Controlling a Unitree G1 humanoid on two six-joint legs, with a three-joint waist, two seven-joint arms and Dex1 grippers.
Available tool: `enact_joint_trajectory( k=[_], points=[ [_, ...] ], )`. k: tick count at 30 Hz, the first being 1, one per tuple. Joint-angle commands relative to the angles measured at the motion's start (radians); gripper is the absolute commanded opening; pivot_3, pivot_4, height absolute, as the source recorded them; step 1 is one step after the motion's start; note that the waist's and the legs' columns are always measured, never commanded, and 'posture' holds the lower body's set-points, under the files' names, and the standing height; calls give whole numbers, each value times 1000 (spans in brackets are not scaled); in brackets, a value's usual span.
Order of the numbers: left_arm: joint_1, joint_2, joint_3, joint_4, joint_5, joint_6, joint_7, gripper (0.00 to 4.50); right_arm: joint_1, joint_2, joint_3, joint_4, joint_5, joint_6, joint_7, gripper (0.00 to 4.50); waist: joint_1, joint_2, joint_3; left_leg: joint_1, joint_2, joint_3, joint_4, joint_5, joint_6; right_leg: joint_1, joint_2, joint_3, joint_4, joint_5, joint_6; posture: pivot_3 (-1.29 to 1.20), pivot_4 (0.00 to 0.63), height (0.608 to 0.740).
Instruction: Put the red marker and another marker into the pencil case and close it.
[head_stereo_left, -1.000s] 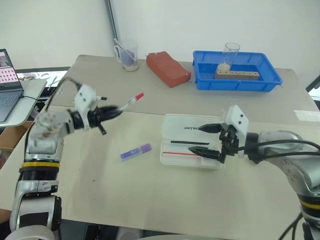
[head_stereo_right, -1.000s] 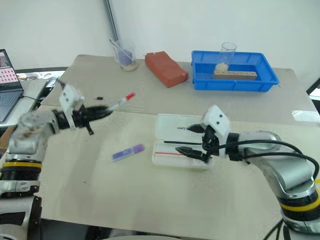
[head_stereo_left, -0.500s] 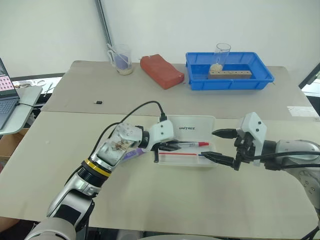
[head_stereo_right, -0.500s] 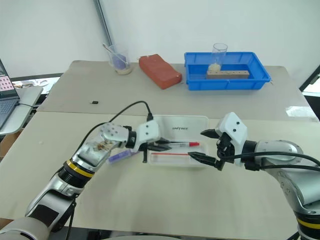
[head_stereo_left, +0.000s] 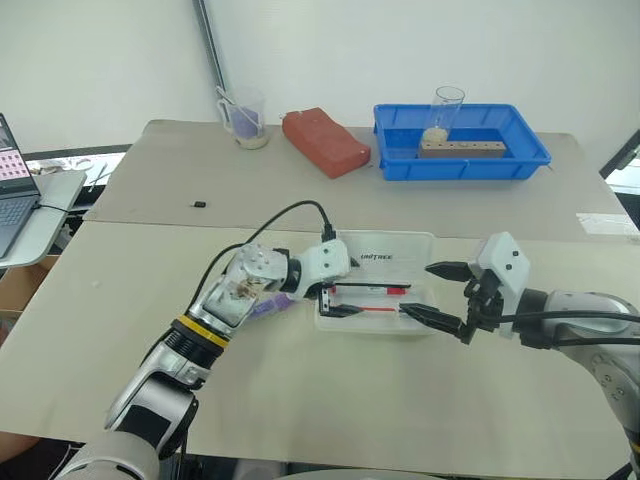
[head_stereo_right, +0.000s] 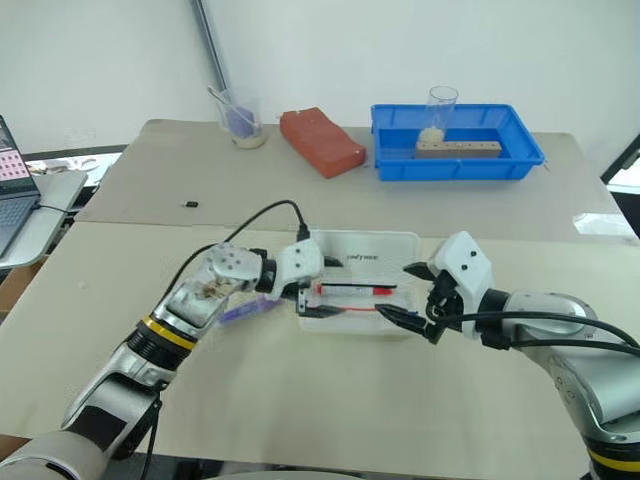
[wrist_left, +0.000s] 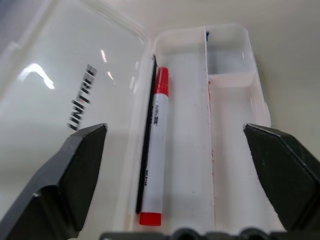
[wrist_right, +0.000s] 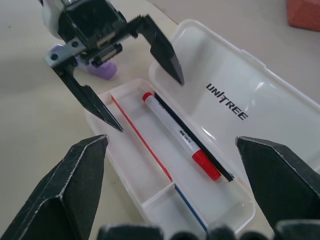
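- Left wrist view shows the red marker (wrist_left: 154, 150) lying free in the long compartment of the pencil case (wrist_left: 235, 125), beside a thin black pen (wrist_left: 146, 135); the left gripper (wrist_left: 177, 165) hangs over it with its fingers spread wide, clamped on nothing.
- Right gripper (wrist_right: 175, 200), at centre right of the head views, also has its fingers wide apart and empty, aimed at the open case.
- Purple marker (head_stereo_right: 243, 310) lies on the counter (head_stereo_left: 330, 400) just left of the case, at centre frame, partly hidden under the left wrist.
- That marker looks short, chunky, rigid and light; its smooth round barrel would likely roll or slip, so a pinch across mid-barrel seems safest.
- Case is thin translucent plastic with rounded corners, probably light enough to slide; its hinged lid (wrist_right: 235, 107) lies flat open and looks best pressed shut near the free edge.
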Motion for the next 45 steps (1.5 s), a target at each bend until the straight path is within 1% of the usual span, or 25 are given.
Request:
enact_joint_trajectory(
  k=[1, 6, 8, 11, 13, 15, 18, 20, 22, 24, 27, 32, 35, 38, 41, 45],
  points=[
    [58, 85, 135, -166, -75, 92, 3, 4452, -66, -2, 15, 5, 20, -8, 34, 4500, -8, 0, 0, 0, 0, 0, 0, 0, 0, 0, 0, 0, 0, 0, 0, 0, 150, 740],
    [205, 191, 295, -214, -118, 147, 56, 4452, -223, 34, 119, 18, 56, 9, 93, 4500, -12, 1, 0, 3, 1, 0, -1, 0, 1, 1, 1, 0, 0, 0, 0, 0, 150, 740],
    [259, 220, 322, -229, -124, 157, 58, 4452, -261, 41, 143, 20, 67, 16, 112, 4500, -12, 2, 0, 3, 1, 0, -1, 0, 1, 1, 1, 0, 0, 0, 0, 0, 150, 740],
    [392, 259, 335, -262, -130, 203, 67, 4452, -322, 46, 198, 38, 53, 0, 152, 4500, -4, 2, -1, 3, 1, 1, -1, -1, 1, 1, -1, -1, 0, 0, -2, 0, 150, 740],
    [441, 264, 328, -271, -129, 213, 74, 4452, -345, 53, 219, 47, 46, -4, 161, 4500, 3, 1, 0, 3, 1, 1, -1, -1, 1, 1, -3, -1, -1, 1, -2, 0, 150, 740],
    [485, 267, 312, -246, -106, 188, 83, 4452, -365, 62, 237, 52, 41, -7, 169, 4500, 10, 1, 0, 3, 2, 1, -1, -1, 1, -3, -6, -3, -1, 1, -3, 0, 150, 740],
    [510, 274, 306, -204, -96, 149, 78, 4452, -377, 68, 246, 57, 37, -7, 174, 4500, 12, 1, -1, 2, 2, 2, -2, -2, 0, -3, -7, -3, -1, 1, -4, 0, 150, 740],
    [506, 274, 313, -192, -112, 142, 66, 3925, -380, 72, 245, 58, 39, -3, 175, 4500, 11, 1, -1, 2, 3, 2, -2, -2, 0, -3, -7, -3, -1, 1, -5, 0, 150, 740],
    [497, 277, 313, -183, -117, 133, 55, 3183, -382, 75, 243, 59, 43, 0, 175, 4500, 8, 2, -2, 2, 3, 2, -3, -1, 0, -4, -7, -2, -1, 1, -5, 0, 150, 740],
    [485, 279, 312, -173, -117, 128, 51, 2160, -382, 75, 242, 60, 42, -1, 175, 4500, 6, 2, -2, 2, 3, 2, -3, -1, 1, -4, -7, -2, -1, 1, -6, 0, 150, 740],
    [469, 286, 311, -159, -109, 115, 45, 933, -380, 73, 238, 60, 38, 0, 170, 4500, 5, 2, -2, 2, 3, 2, -3, -1, 1, -2, -6, -2, -1, 1, -6, 0, 150, 740],
    [331, 287, 325, -161, -109, 66, 32, 939, -342, 40, 199, 57, 38, 10, 163, 4500, 10, 1, -1, 1, 3, 3, -3, -1, 1, -7, -6, -2, 0, 1, -6, 0, 150, 740],
    [239, 268, 282, -228, -146, 76, -28, 939, -285, -3, 162, 42, 42, 17, 164, 4500, 21, 0, -1, -3, 2, 3, -3, -1, 1, -9, -6, -3, -1, 1, -5, 0, 150, 740],
    [201, 255, 234, -273, -150, 88, -61, 939, -234, -32, 136, 27, 44, 13, 165, 4500, 21, 2, -3, -5, 0, 5, -2, -1, 1, -8, -6, -1, -1, 2, -4, 0, 150, 740],
    [178, 195, 114, -259, -93, 39, -83, 939, -146, -67, 97, 19, 31, 13, 164, 4500, 16, 2, -3, -4, 0, 5, -1, -1, 1, -5, -4, 0, -1, 2, -3, 0, 150, 740],
    [113, 115, 12, -119, 10, -89, -68, 939, -81, -83, 62, 28, -5, -9, 143, 4500, 12, 0, -1, -3, 1, 2, 0, -1, 2, -4, -1, 0, 0, 2, -3, 0, 150, 740]
  ],
)
